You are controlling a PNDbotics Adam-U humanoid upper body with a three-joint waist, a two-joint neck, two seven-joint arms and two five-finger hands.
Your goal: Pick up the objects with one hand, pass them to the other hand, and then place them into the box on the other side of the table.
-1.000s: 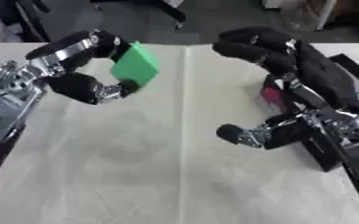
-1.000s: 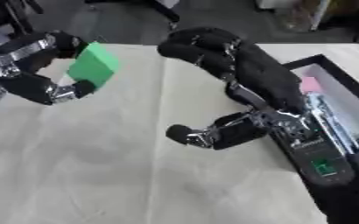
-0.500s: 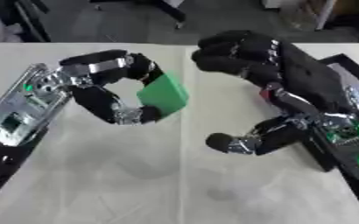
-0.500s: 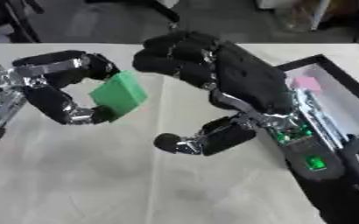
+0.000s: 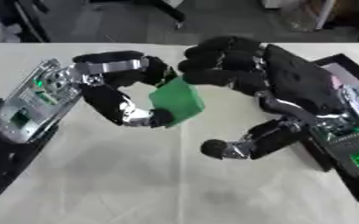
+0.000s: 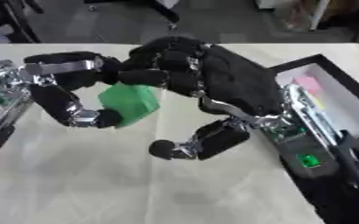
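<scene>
A table covered in a pale cloth filled most of the view, seen from above. Along its right edge lay a black-walled box with a pale floor, and a small pink thing rested inside it.

The robot's right hand, large and black, reached in from the right side over the middle of the table. Its fingers curled downward over the top of a green block, and its thumb stretched out below, well apart from the block. Whether those fingers actually touched the block could not be told.

The robot's left hand came in from the left, with a silver forearm and a small green light on it. It gripped the green block: its upper fingers arched across the block's top edge and its thumb pressed against the block's lower corner.

The green block was held above the table's centre, tilted, between the two hands and clear of the cloth.
</scene>
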